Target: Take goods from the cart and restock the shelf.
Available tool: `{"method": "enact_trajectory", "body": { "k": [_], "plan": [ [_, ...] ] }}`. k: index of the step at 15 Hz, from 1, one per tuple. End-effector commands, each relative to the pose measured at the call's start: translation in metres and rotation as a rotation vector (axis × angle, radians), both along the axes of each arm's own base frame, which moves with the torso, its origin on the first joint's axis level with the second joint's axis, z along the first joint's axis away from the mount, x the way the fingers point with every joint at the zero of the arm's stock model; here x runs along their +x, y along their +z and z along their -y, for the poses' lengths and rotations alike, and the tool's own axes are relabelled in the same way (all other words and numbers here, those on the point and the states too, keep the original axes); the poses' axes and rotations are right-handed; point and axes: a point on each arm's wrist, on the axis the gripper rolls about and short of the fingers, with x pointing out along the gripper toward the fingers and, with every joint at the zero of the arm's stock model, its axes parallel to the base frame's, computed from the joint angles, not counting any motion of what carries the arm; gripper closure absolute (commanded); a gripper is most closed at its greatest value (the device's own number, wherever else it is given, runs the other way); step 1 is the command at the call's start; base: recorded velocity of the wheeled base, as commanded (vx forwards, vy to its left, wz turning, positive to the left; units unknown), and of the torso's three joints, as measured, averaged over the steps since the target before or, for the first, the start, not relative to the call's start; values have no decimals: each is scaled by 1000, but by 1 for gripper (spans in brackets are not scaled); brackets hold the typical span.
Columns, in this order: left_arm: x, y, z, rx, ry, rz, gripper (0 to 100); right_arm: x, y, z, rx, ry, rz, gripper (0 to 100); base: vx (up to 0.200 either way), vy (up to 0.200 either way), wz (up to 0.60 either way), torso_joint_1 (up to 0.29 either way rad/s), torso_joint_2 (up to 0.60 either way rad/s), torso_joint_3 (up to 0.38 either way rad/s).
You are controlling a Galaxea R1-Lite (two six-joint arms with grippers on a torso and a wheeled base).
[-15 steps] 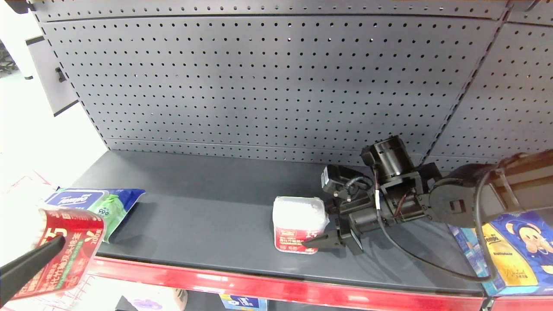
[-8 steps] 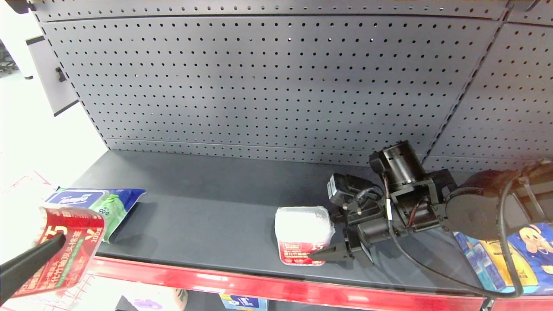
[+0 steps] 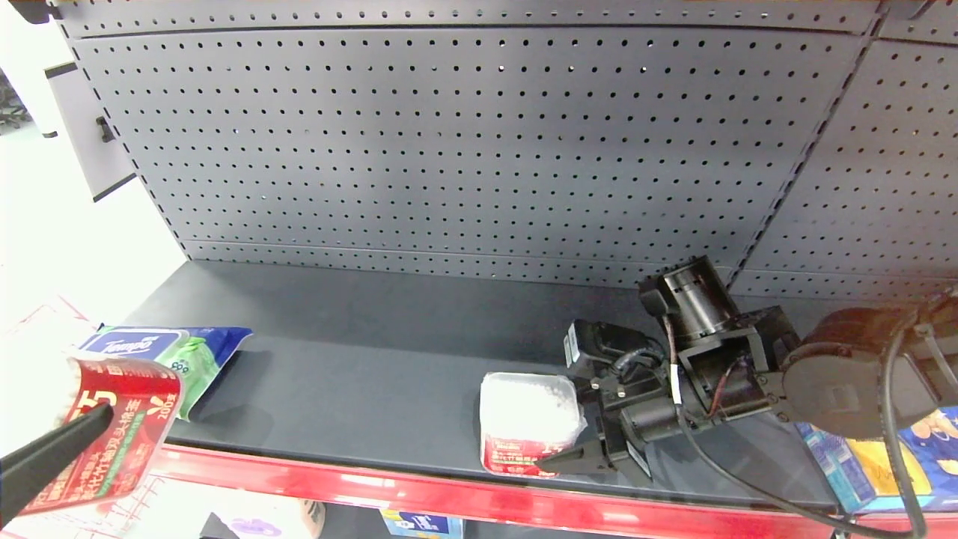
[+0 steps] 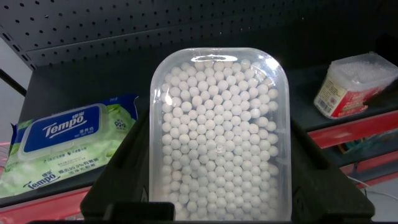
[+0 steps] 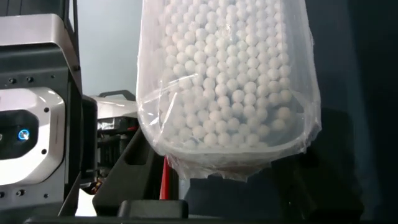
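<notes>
Clear plastic walled the cotton-swab tub (image 3: 530, 408), which stood on the shelf (image 3: 359, 374) just beside its red front lip (image 3: 374, 490), clamped in the right claw (image 3: 557, 453). Hazard: release this near the lip, or a finger snagging on withdrawal, could tip the tub off the shelf. The left claw (image 3: 63, 445) gripped a second tub (image 3: 123, 423) off the shelf's front-left corner, near the wipes pack (image 3: 176, 355). The head view presented that tub's red label side and placed both tubs against the shelf. The left wrist view presented its clear face (image 4: 219, 130), packed with swab tips.
</notes>
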Motion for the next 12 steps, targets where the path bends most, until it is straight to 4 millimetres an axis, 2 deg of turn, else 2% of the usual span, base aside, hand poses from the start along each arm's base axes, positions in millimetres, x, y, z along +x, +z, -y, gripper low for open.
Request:
{"method": "enact_trajectory", "body": {
  "k": [1,12],
  "plan": [
    [0,0,0,0,0,1,100,-4,1,0,-1,7,-1,100,0,0,0,0,0,0],
    [0,1,0,0,0,2,100,-7,-2,-2,-15,8,-3,100,0,0,0,0,0,0]
  ]
}}
